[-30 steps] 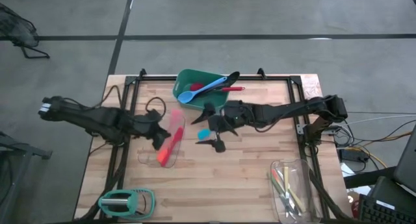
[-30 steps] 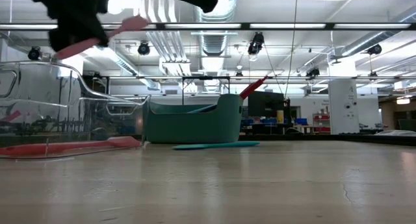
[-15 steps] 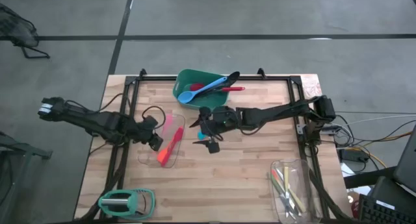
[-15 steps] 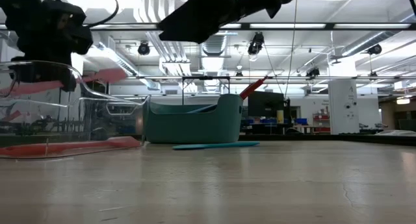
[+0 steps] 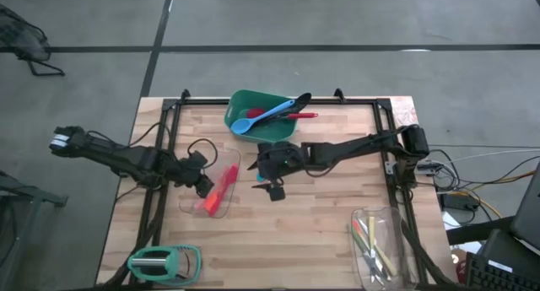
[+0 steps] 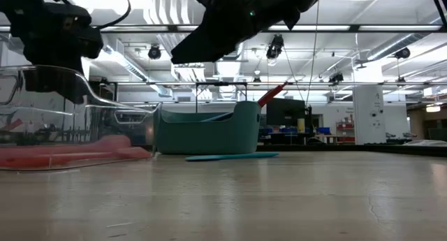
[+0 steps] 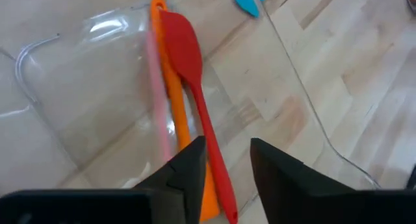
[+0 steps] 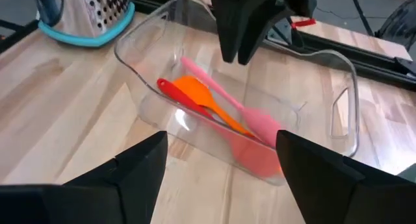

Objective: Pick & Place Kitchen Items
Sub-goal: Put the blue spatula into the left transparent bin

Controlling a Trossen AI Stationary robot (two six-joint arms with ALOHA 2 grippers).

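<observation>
A clear glass tray [image 5: 187, 208] on the table's left half holds a red spatula [image 7: 182, 49], an orange one [image 7: 172, 100] and a pink one [image 8: 253, 120], all lying flat on its bottom. My left gripper [image 7: 227, 152] hangs open just above the tray's left end, touching nothing. My right gripper [image 5: 263, 169] is partly open in mid-table, above a teal spoon [image 6: 230, 156] that lies flat on the wood. A green tub [image 5: 253, 112] at the far edge holds a blue spoon [image 5: 266, 116], a black slotted spoon and a red utensil.
A teal-framed grater [image 5: 160, 261] lies at the near left corner. A second clear glass tray [image 5: 380, 245] with several utensils stands at the near right. Black frame rails [image 5: 160, 156] run along the table's sides. A black cable loops beside the left arm [image 5: 200, 146].
My left gripper has sunk toward the glass tray and let go of the pink spatula, which now lies in the tray beside the red and orange ones. My right gripper has come down, over the teal spoon.
</observation>
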